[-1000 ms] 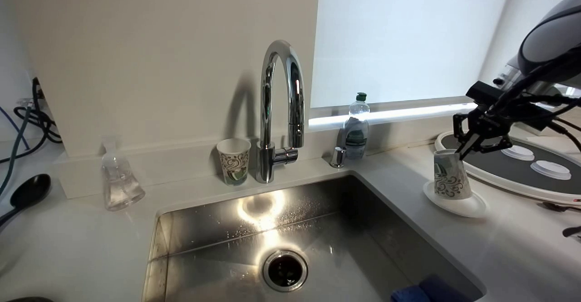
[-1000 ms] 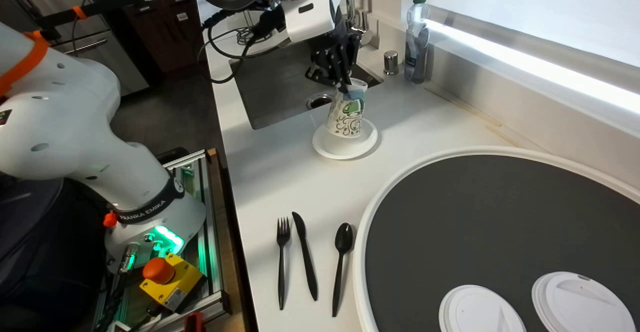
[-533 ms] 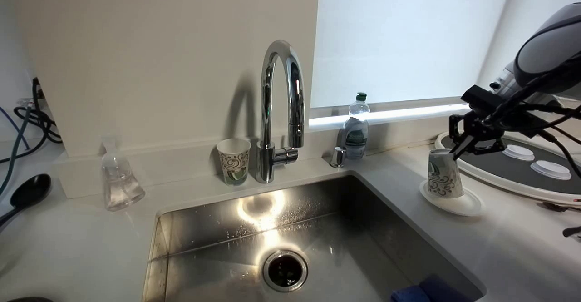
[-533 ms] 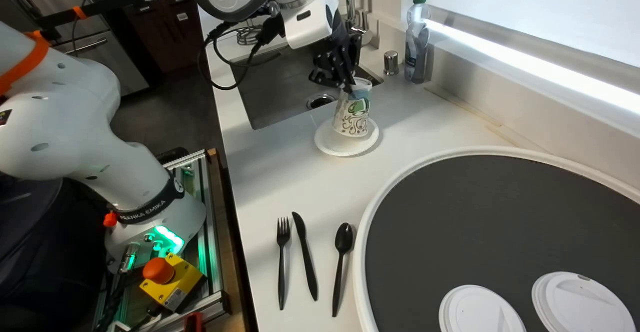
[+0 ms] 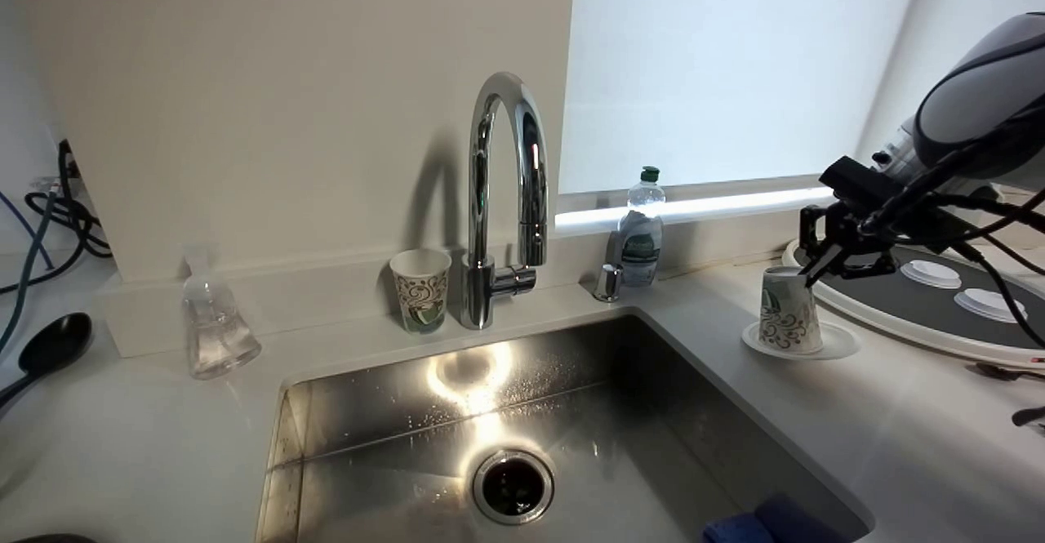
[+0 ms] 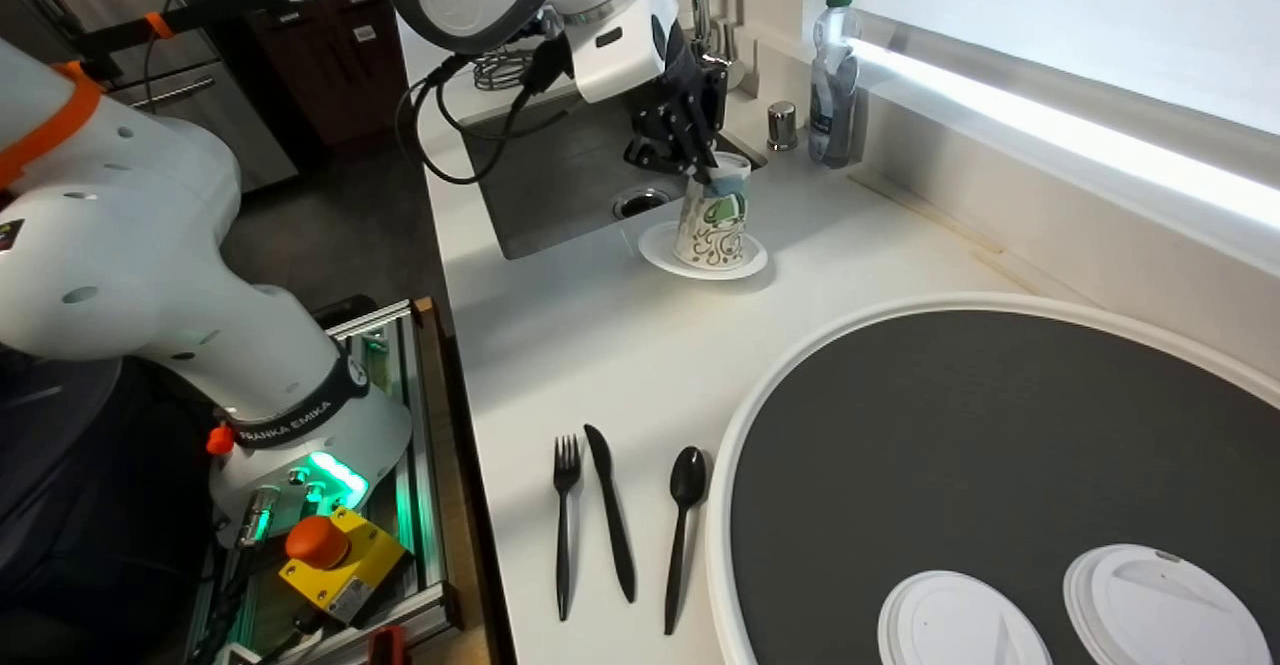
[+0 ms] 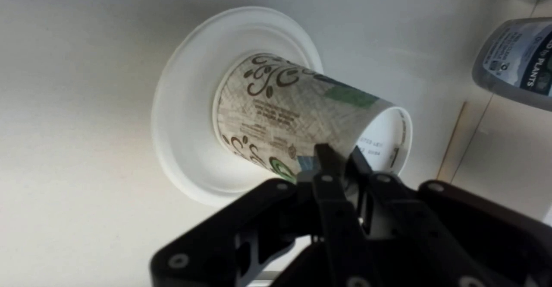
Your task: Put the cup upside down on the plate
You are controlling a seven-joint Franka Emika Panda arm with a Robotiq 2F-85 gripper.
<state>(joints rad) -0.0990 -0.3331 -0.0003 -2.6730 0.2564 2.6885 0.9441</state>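
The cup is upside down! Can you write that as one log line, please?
cup: upside down, mouth down on plate | gripper: closed on edge of cup's upturned base | release: not yet done

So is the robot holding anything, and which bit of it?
Yes, the cup: the jaws pinch it by the edge of its base, the end that's pointing up.
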